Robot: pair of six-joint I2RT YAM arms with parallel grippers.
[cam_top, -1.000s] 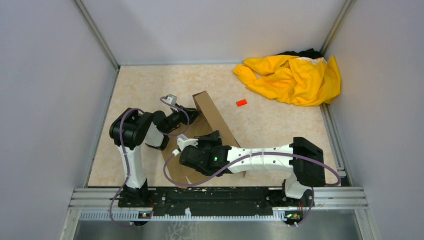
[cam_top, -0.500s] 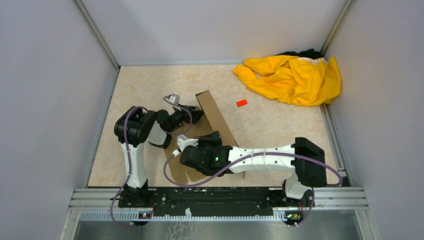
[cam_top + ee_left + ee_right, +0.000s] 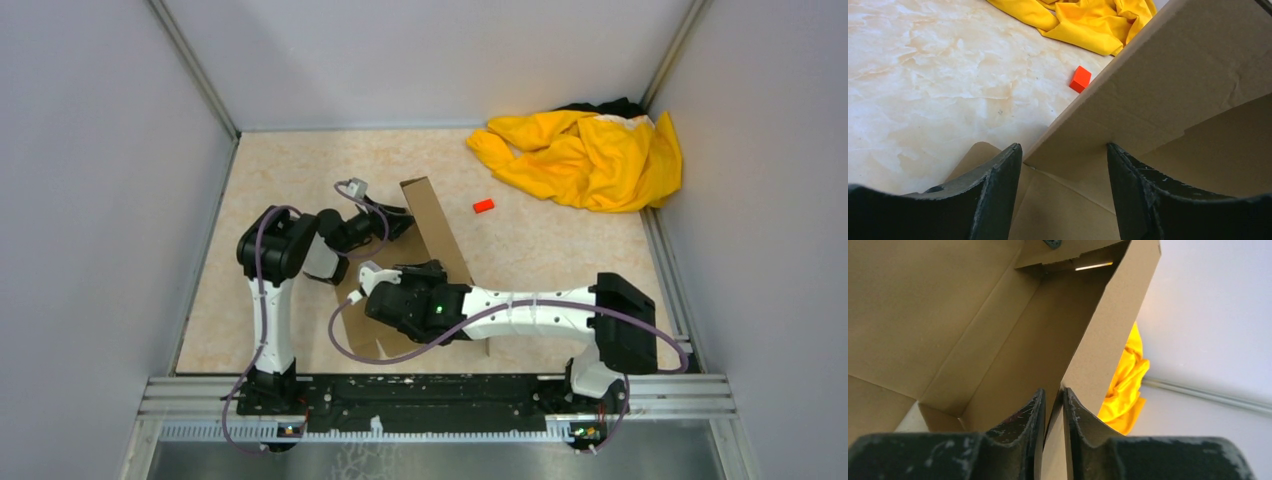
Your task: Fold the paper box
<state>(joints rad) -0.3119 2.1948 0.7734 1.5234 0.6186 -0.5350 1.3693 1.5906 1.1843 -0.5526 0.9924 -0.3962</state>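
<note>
Pinching: the right gripper (image 3: 1053,402) has its jaws drawn almost together on the thin edge of a raised wall of the paper box (image 3: 437,228), so it is grasping the cardboard.
Right arm (image 3: 530,310): it rises from its base at the near right. The white forearm lies low and stretched leftward over the table (image 3: 290,170), and the wrist is above the flat part of the sheet.
Left gripper (image 3: 1063,165): the jaws are spread wide and unclenched. The lower end of the slanted wall stands between them. I cannot tell whether it touches either finger.
Left arm (image 3: 270,300): it stands upright from its base and bends sharply at the top. The forearm reaches right toward the far end of the raised panel.
Paper box position: it is mid-table between the two wrists and partly folded. The base panel lies flat and one long wall is tilted upward.
Yellow cloth (image 3: 585,155): it is bunched in the far right corner, well apart from the box.
Red block (image 3: 483,206): it sits on the table between the cloth and the box, touching neither.
</note>
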